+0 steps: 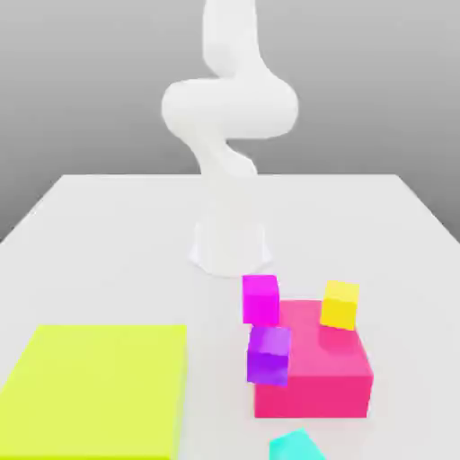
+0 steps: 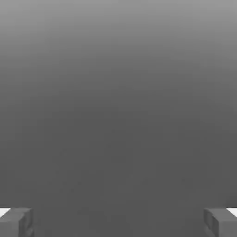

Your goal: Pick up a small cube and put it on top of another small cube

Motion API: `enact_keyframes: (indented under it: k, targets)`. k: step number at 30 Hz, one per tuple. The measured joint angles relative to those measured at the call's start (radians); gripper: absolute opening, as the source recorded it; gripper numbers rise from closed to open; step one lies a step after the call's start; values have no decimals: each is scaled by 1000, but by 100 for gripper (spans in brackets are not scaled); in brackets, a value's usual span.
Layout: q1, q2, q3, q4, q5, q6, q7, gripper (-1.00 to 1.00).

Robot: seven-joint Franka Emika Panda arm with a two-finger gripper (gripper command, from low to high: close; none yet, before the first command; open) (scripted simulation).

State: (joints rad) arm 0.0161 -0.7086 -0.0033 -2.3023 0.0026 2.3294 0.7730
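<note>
A magenta small cube (image 1: pixel 260 299) rests on the far left corner of a big pink block (image 1: pixel 313 382). On the pink block's far right corner stands a yellow small cube (image 1: pixel 340 304). A purple small cube (image 1: pixel 269 355) sits on the pink block's near corner, toward the exterior view's left. A cyan cube (image 1: pixel 296 446) lies at the near edge. In the hand view my gripper (image 2: pixel 118 222) is open, its fingertips (image 2: pixel 16 222) far apart with nothing between them, facing plain grey background.
The white arm (image 1: pixel 225 117) rises from its base (image 1: pixel 230 247) at the table's middle and leaves the picture upward. A wide, flat yellow-green block (image 1: pixel 94 386) fills the near part of the table on the exterior view's left.
</note>
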Motion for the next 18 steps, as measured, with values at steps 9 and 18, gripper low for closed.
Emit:
enact_keyframes:
  k: [9, 18]
  targets:
    - [54, 333, -8, -8, 12, 107, -100, 0]
    - [89, 659, 6, -17, 20, 212, -195, 0]
